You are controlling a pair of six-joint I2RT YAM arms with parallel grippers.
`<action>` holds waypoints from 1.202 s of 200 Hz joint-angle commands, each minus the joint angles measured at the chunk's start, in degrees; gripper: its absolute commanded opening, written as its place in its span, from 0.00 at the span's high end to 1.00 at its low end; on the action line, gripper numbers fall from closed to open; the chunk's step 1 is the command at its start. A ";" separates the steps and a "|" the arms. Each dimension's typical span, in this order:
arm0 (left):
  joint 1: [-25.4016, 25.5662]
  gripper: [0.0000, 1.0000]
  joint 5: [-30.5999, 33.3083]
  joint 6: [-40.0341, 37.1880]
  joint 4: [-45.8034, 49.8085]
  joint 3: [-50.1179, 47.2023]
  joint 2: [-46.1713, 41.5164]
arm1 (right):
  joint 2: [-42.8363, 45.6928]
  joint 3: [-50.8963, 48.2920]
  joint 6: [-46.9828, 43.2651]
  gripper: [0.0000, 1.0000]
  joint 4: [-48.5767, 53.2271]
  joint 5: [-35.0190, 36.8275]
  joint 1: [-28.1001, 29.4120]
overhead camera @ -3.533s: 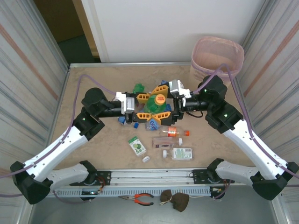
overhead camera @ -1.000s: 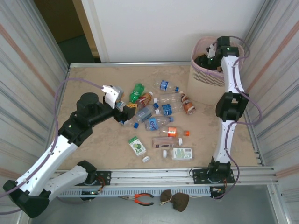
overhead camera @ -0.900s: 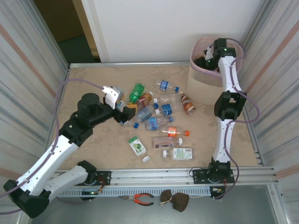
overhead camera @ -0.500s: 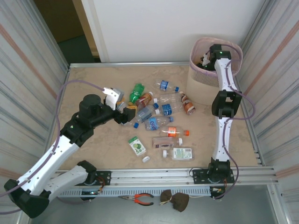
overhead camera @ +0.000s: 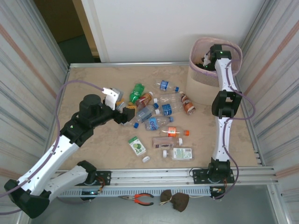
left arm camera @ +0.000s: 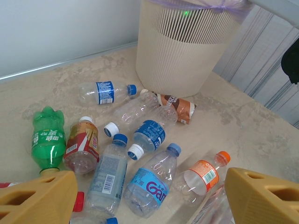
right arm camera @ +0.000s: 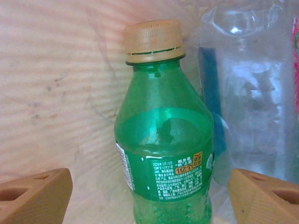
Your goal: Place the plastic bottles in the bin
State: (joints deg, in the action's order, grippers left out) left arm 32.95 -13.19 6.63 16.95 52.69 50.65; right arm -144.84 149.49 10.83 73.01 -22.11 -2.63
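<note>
Several plastic bottles lie scattered mid-table: a green one, a blue-labelled one, a brown one and an orange-labelled one. My left gripper hovers open at the pile's left edge; in the left wrist view its gripper frames a clear blue-labelled bottle and the orange-labelled bottle without touching them. The pale pink bin stands at the back right. My right gripper reaches inside it. Its gripper stands open around a green bottle with a tan cap, with gaps on both sides.
A clear bottle rests beside the green one in the bin. Near the front lie a green packet, a loose white cap and flat clear bottles. Pliers lie on the front rail. Corrugated walls close both sides.
The right arm has swung from the pile to the bin and sunk a little deeper into it. The left gripper has pulled back to the pile's left edge and now holds still.
</note>
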 commanded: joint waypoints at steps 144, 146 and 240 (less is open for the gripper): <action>-0.47 0.22 2.45 10.87 8.43 0.09 0.37 | 20.58 0.89 2.88 0.13 -4.08 -0.13 -1.79; -0.44 0.22 2.40 11.26 8.75 0.13 0.49 | 20.87 0.89 2.88 0.13 -4.10 -0.20 -1.77; 14.37 0.28 17.37 33.62 25.06 -1.60 5.09 | 33.34 -0.26 3.15 0.14 -2.94 1.74 0.12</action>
State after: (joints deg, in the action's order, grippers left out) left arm 43.20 -3.33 30.48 35.05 51.81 54.85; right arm -117.01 149.47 13.08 69.06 -21.32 -3.70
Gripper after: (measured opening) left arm 0.735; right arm 0.856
